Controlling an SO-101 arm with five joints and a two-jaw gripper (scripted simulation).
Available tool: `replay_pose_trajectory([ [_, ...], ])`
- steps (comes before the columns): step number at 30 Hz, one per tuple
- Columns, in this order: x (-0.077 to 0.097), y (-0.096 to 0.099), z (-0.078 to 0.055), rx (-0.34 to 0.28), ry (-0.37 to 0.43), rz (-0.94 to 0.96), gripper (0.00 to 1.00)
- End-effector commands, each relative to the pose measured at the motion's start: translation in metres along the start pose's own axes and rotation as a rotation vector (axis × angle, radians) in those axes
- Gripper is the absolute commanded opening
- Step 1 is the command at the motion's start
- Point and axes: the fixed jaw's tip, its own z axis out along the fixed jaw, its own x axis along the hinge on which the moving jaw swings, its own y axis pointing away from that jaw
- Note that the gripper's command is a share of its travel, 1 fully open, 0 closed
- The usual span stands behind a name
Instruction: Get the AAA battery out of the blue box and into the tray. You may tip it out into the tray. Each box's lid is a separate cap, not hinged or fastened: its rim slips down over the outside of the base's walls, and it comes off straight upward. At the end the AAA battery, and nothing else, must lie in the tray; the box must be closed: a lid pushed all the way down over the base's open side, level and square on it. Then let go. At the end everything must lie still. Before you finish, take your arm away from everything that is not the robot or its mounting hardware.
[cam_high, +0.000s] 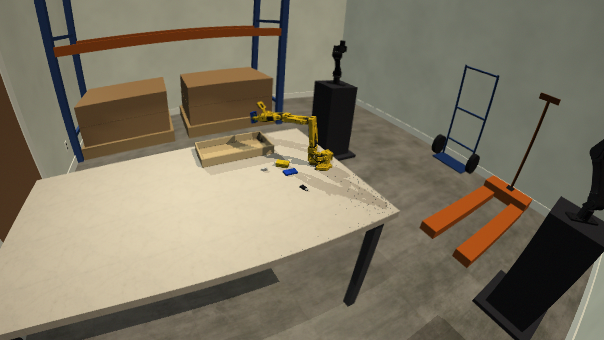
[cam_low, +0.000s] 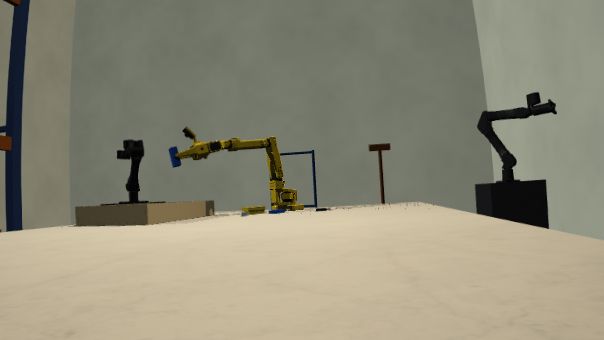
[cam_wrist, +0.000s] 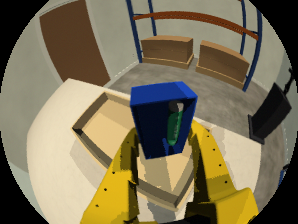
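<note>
My gripper (cam_high: 257, 117) (cam_low: 179, 156) (cam_wrist: 163, 142) is shut on the blue box (cam_high: 251, 115) (cam_low: 174, 157) (cam_wrist: 149, 120), high above the table. The box stands on edge, its open side turned back toward the wrist camera. The green AAA battery (cam_wrist: 174, 127), with a silvery end, lies inside along one side wall. The tan tray (cam_high: 236, 154) (cam_low: 114, 215) (cam_wrist: 111, 121) is on the table, lower than the box; nothing shows on the visible part of its floor. A flat blue piece, seemingly the lid (cam_high: 290, 172) (cam_low: 276, 211), lies on the table near the arm's base.
A yellow block-like piece (cam_high: 282, 163) (cam_low: 253, 210) lies between the blue piece and the tray. A small grey piece (cam_high: 264, 170) lies beside it. A small black item (cam_high: 303, 187) (cam_low: 321, 209) lies nearer the table's right end. Shelving and cartons stand behind the table.
</note>
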Motion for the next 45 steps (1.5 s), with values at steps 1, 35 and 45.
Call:
replay_pose_trajectory([
  [1,-0.011,-0.003,-0.003,0.006,-0.052,-0.009,0.19],
  [35,0.025,-0.007,0.01,0.011,-0.052,-0.02,0.19],
  [45,0.039,-0.008,0.012,0.012,-0.052,-0.024,0.19],
])
